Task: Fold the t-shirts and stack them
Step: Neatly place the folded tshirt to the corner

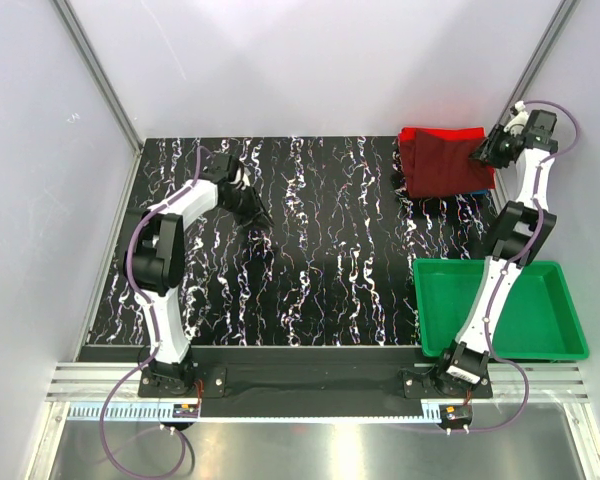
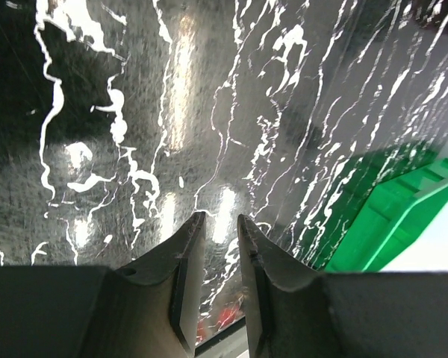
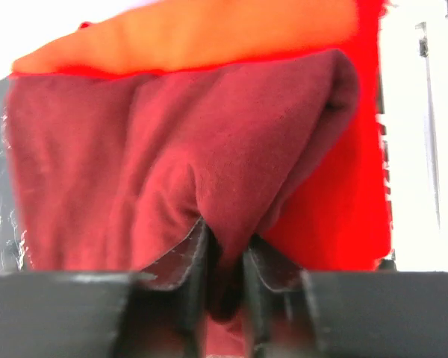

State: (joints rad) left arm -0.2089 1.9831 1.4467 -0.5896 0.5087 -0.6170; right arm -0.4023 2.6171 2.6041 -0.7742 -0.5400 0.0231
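The right gripper [image 3: 228, 237] is pictured with its jaws a narrow gap apart and a puckered fold of the dark maroon t-shirt [image 3: 172, 149] lying in that gap; whether the cloth is clamped cannot be told. Beyond the jaws, the folded maroon shirt is seen resting on the bright red t-shirt [image 3: 343, 201], whose cloth shows past its far and right-hand edges. In the overhead view, a thin edge of a blue t-shirt [image 1: 478, 192] is glimpsed at the pile's near side, at the far right corner of the table [image 1: 320, 250]. The left gripper [image 2: 220, 220] is shown with its jaws slightly apart and empty over the black marbled table, well apart from the shirts. A green tray [image 2: 392, 216] is seen ahead and to the right of those jaws.
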